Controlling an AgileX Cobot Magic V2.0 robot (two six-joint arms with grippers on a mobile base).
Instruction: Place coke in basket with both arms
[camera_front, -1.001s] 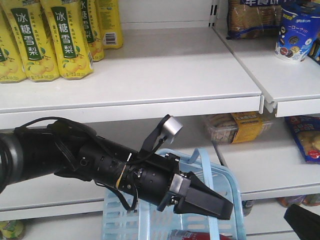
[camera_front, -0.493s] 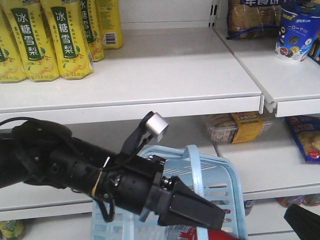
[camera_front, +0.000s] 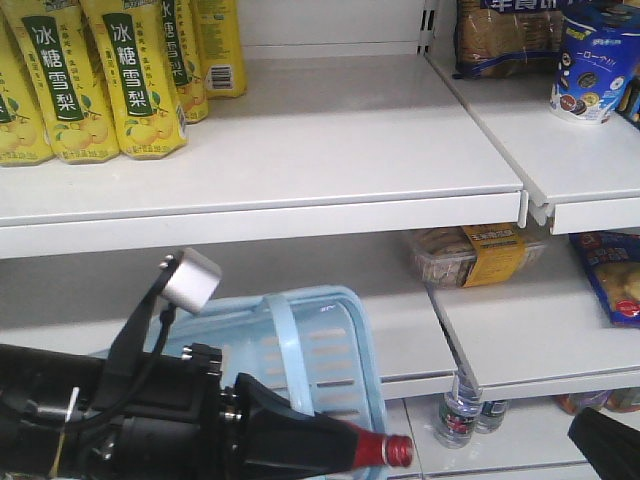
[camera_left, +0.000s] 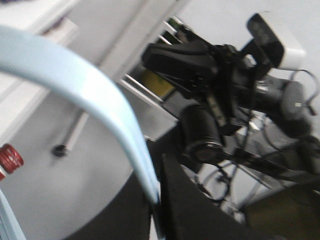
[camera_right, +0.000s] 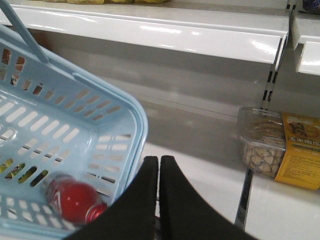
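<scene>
Coke: the coke (camera_right: 75, 197) lies on its side inside the basket (camera_right: 112, 96), low against the slotted wall nearest the right tool; part of its red shows through the slots

Cap: in the front view only the red neck and cap (camera_front: 398, 452) show, just past the left tool's tip and low beside the basket's corner

Basket: tilted and held up in front of the lower shelf (camera_front: 520, 330), not resting flat on it

Left tool: the left tool (camera_left: 152, 195) is pinching the basket's thin handle (camera_left: 100, 100), which arcs down and ends between the dark fingers

Right tool: the right tool (camera_right: 159, 162) has its fingers pressed together with nothing between them, well apart from the basket's rim

Stage: judging by where the coke lies, the placing looks done and the basket is being carried

How the coke handles: likely light, stiff and smooth; being round, it will roll on the sloping basket floor

Where to hold: across the wide red body, not the narrow neck, where the fingers would slide off

Risk: the handle is thin and swings, so the basket could tip further and shift the coke

Nearby: a snack box (camera_front: 470, 255) sits on the shelf, well apart from the basket
</scene>
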